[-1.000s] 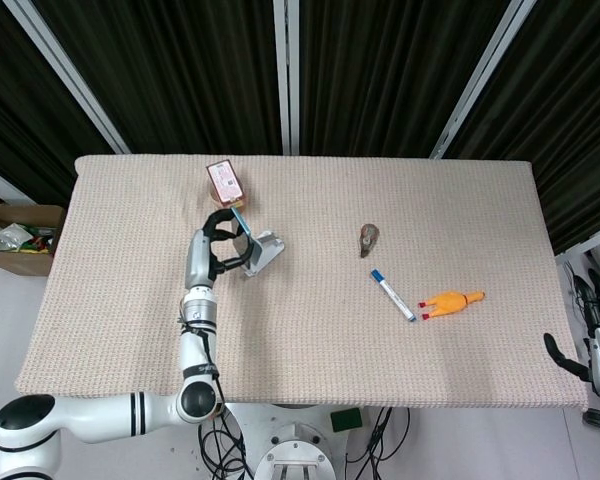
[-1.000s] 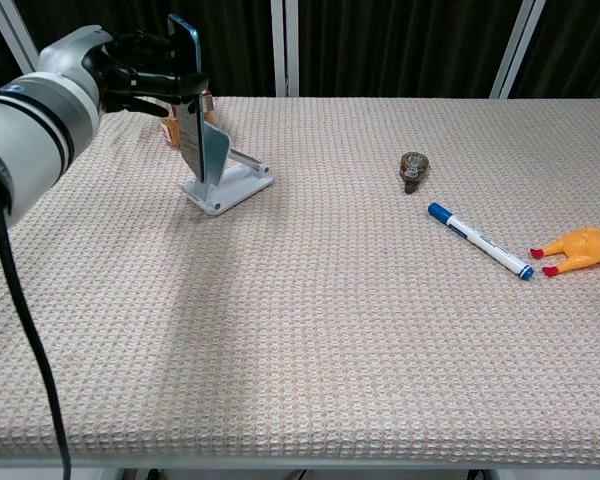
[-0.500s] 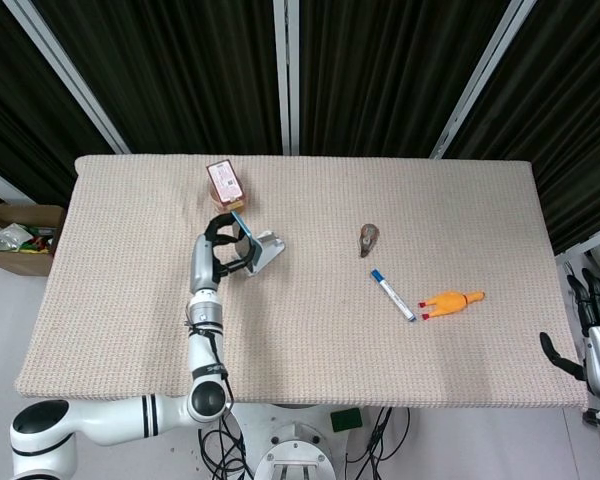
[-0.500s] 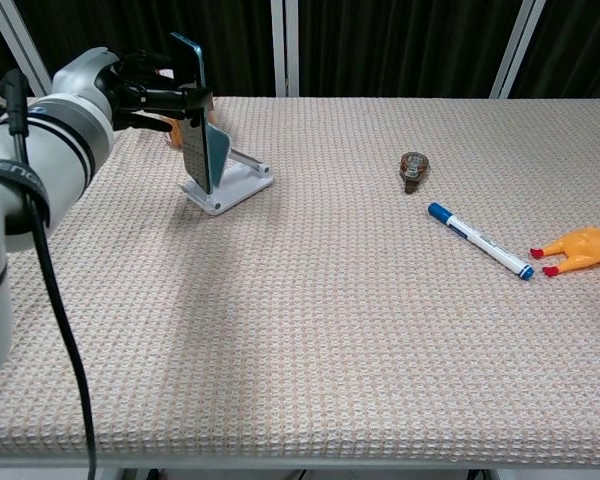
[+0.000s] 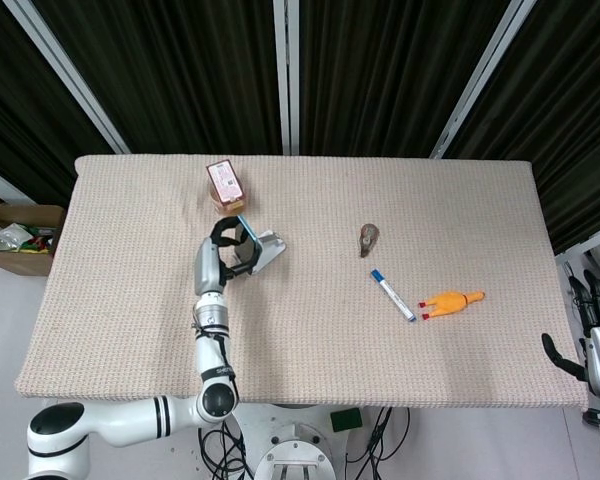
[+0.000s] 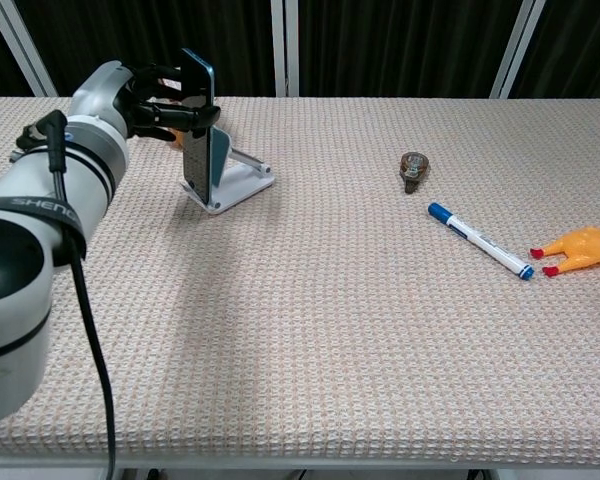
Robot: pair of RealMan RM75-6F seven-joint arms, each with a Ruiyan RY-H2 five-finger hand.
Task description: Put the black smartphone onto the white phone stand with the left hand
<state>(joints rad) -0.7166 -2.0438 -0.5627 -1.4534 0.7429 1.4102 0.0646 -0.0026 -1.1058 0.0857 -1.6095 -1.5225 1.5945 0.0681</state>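
Black smartphone with blue edge stands near upright, leaning on white plastic phone stand at table's far left. We count one phone, one stand, one blue-capped white marker, one orange rubber chicken toy. Left hand grips phone's top — fingers curled around it. Right hand off table edge — fingers apart, holding nothing.

My left arm reaches from the near left edge out toward the far left, forearm raised. My left robot hand is held about level, fingers curled around what it grips. My right robot hand hangs off the near right corner, fingers apart and pointing forward, holding nothing.
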